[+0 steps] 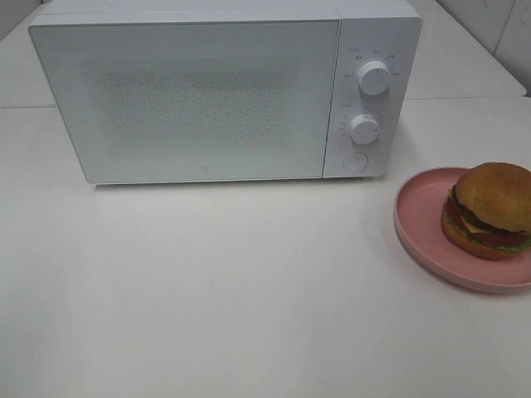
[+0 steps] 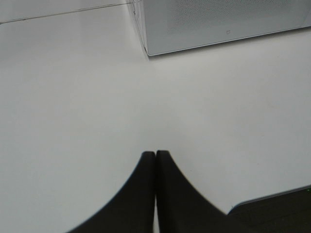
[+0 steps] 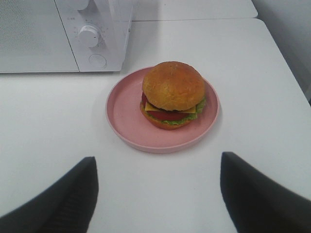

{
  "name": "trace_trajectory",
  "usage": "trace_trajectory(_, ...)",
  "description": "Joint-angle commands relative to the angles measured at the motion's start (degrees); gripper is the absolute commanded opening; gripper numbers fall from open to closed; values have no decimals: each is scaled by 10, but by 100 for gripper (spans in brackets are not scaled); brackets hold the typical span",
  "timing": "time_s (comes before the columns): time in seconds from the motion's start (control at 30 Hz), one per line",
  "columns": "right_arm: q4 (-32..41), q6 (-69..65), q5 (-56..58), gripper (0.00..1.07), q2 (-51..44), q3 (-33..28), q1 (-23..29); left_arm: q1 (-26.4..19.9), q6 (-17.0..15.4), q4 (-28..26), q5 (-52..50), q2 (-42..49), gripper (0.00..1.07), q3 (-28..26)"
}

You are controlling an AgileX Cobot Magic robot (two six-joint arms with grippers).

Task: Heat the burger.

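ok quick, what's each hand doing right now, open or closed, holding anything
Left hand: closed, fingertips pressed together, holding nothing, above bare table.
Right hand: open wide, empty, facing the burger on the pink plate.

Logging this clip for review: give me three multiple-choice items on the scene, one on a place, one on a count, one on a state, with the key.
1. Where is the burger?
A. in the microwave
B. on the plate
C. on the bare table

2. How many dials does the microwave have?
A. one
B. two
C. four

3. How does the microwave door stand?
A. shut
B. wide open
C. taken off

Key: 1 B, the burger sits on the pink plate right of the microwave. 2 B, two white dials show on its panel, one above the other. 3 A, the door lies flush with the front.
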State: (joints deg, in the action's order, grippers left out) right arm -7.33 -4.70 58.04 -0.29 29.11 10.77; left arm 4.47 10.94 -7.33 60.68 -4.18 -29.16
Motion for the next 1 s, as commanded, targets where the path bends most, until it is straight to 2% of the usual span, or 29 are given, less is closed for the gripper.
trace_trajectory(0.03,1,5,-6,68,-15,-2,-1,-2,0,-4,-8,3,0,2)
trace_trajectory(0.33,1,5,-6,68,-15,-2,-5,-2,1,-4,-8,5,0,2)
trace_trajectory(0.57,-1,3,-6,68,-15,-2,-85,-22,1,-2,-8,5,0,2)
trace_trajectory(0.8,-1,3,-6,68,-15,-2,-88,-38,1,-2,-8,8,0,2)
trace_trajectory(1.0,-1,3,-6,68,-15,-2,-88,-38,1,-2,-8,60,0,2)
